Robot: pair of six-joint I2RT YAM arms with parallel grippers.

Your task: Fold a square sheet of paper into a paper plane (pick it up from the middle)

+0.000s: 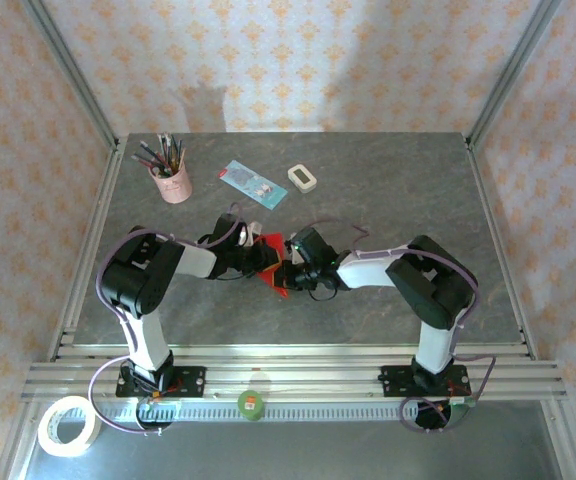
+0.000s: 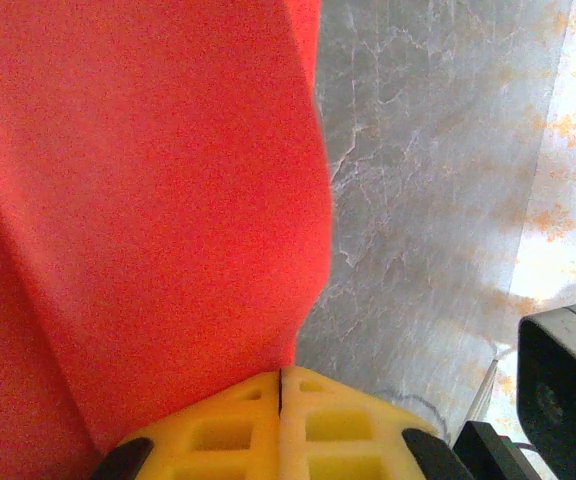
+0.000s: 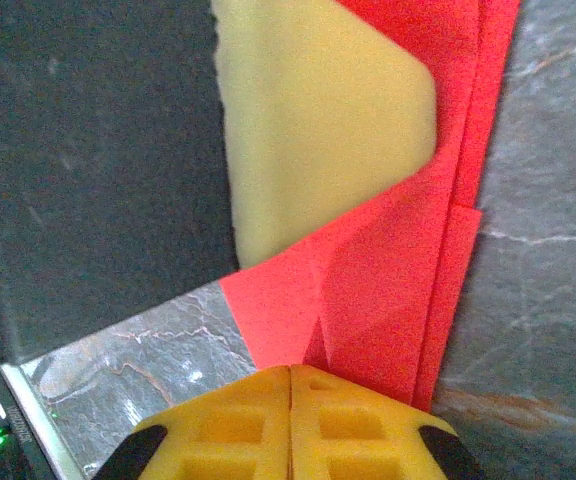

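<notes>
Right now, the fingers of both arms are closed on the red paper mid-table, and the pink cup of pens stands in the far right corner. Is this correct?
Not quite: the pink cup of pens stands in the far left corner, as the top external view shows. The rest holds: the left fingers and the right fingers are closed on the red paper mid-table.

The sheet of paper [image 2: 148, 200] is looking matt and grainy, the table [image 2: 418, 150] is showing a smooth marbled finish, and the fingers [image 3: 358, 435] are looking foamy.
</notes>
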